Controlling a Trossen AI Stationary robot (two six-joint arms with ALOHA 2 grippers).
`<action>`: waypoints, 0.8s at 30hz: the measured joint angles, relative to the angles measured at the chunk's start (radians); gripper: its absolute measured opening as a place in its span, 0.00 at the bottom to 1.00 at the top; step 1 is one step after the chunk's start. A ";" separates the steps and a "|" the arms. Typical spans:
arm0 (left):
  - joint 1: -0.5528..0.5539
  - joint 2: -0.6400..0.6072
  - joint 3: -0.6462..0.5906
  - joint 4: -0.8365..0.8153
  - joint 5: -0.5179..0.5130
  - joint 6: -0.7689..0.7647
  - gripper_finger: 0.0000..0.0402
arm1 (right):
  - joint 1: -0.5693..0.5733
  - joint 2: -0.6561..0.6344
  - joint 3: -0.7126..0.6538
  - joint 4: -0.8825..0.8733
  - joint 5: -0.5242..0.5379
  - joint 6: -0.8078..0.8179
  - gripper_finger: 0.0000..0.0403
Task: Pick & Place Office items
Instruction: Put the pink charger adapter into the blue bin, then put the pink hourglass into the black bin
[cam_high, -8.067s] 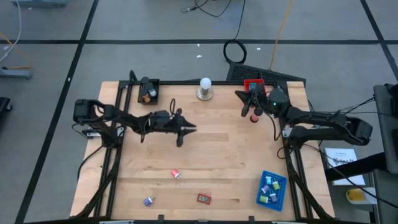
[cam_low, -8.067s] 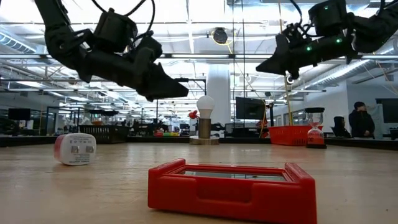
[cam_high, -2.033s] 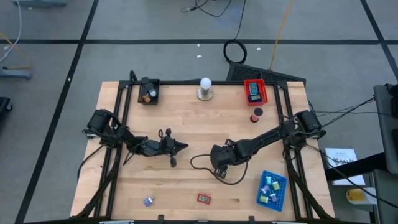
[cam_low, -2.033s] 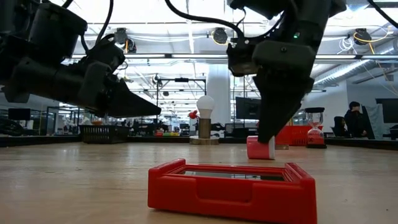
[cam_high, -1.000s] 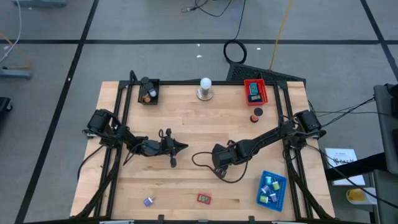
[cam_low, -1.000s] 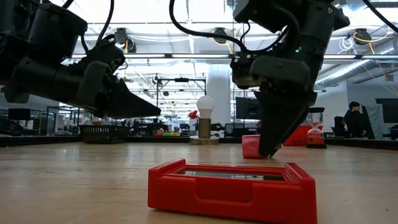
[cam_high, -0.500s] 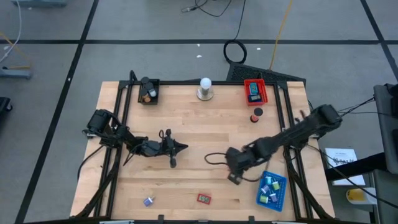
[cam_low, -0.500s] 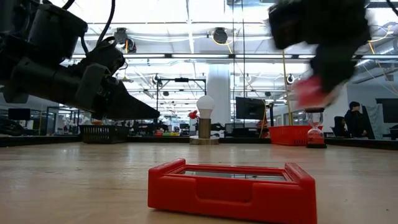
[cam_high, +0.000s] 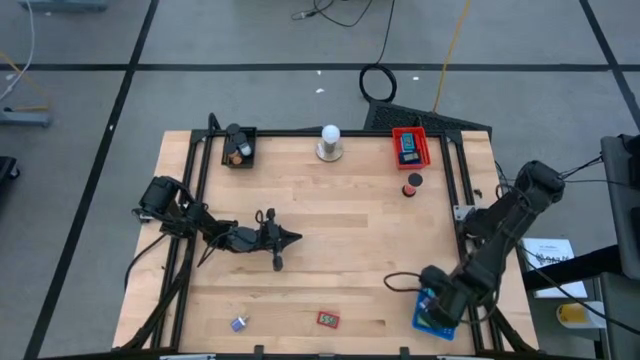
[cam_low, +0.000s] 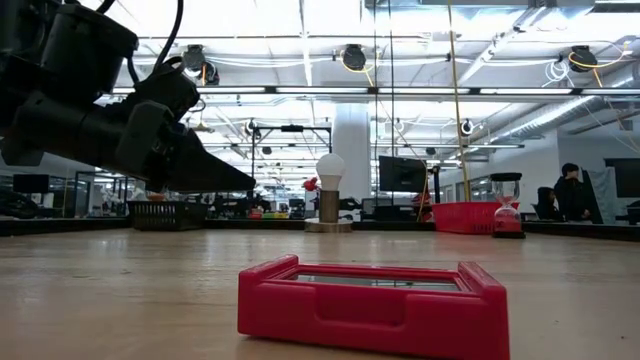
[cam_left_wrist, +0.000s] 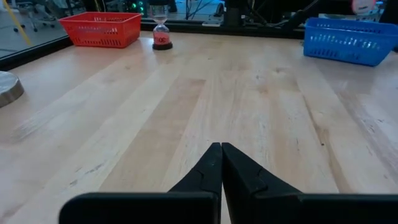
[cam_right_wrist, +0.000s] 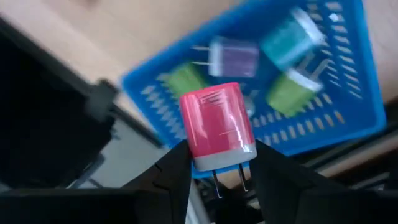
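Note:
A pink charger plug (cam_right_wrist: 217, 124) with a white prong face hangs over the blue tray (cam_right_wrist: 348, 106) at the table's near right corner, with my right gripper (cam_right_wrist: 217, 165) shut on it. In the high view that gripper (cam_high: 437, 305) covers part of the blue tray (cam_high: 428, 322). The tray holds green, purple and teal plugs. A red flat item (cam_high: 327, 319) and a small purple item (cam_high: 238, 323) lie near the table's near edge. My left gripper (cam_high: 297, 237) hovers shut over the table's left middle, touching nothing. My right gripper pinches the pink plug between its two fingers (cam_right_wrist: 177, 165) at the plug's white prong end (cam_right_wrist: 225, 160), one finger on each side. The fingers come from above, pointing steeply down. The plug is lifted clear above the blue tray, its prongs turned back toward the wrist.
At the far edge stand a black tray (cam_high: 237, 147), a white bulb on a grey base (cam_high: 329, 142) and a red tray (cam_high: 410, 145). A small red hourglass (cam_high: 412, 185) stands in front of the red tray. Bare wood lies across the table's middle.
My right gripper has lifted the pink plug off the table's middle and swung it toward the near right corner, over the blue tray, rolling its wrist and tipping downward on the way. It has left the low view.

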 joint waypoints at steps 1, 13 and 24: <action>0.000 0.000 0.000 0.000 0.000 0.000 0.01 | 0.017 0.001 -0.013 0.000 0.000 0.022 0.33; 0.001 0.000 0.000 0.000 -0.001 0.003 0.02 | 0.047 0.001 -0.235 0.266 -0.034 0.040 0.35; 0.001 0.000 0.000 -0.008 -0.002 -0.002 0.02 | 0.015 0.002 -0.260 0.335 -0.156 0.067 0.53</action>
